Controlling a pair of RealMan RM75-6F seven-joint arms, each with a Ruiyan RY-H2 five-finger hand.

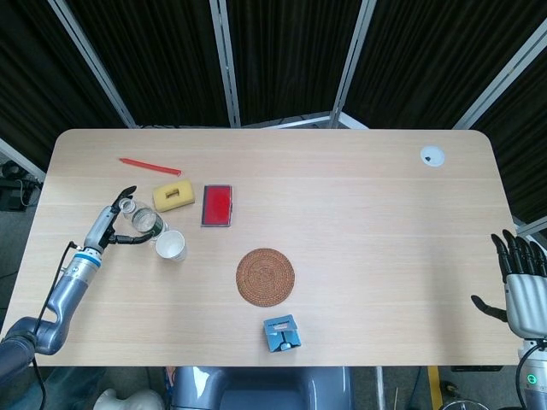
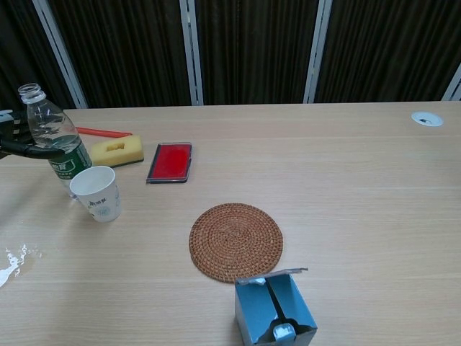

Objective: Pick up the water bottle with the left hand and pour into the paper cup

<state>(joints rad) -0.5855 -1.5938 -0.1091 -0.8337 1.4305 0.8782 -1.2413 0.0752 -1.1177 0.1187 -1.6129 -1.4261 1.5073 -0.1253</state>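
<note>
At the table's left side, a clear water bottle [image 1: 142,223] standing upright with its cap off, just behind and beside a white paper cup [image 1: 171,246] — left hand [image 1: 109,224] alongside it, fingers spread around the bottle, seemingly touching it rather than gripping, though hard to tell. Nearby, a yellow sponge [image 1: 173,196], a red case [image 1: 217,205] and a red pen [image 1: 149,164]; further right, a woven coaster [image 1: 266,277] and a small blue box [image 1: 281,333]. Off the table's right edge, right hand [image 1: 520,275] — fingers extended, apart, holding nothing.

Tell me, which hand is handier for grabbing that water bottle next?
The left hand: its open fingers sit right beside the water bottle, by the paper cup. The right hand hangs off the table's right edge.
</note>
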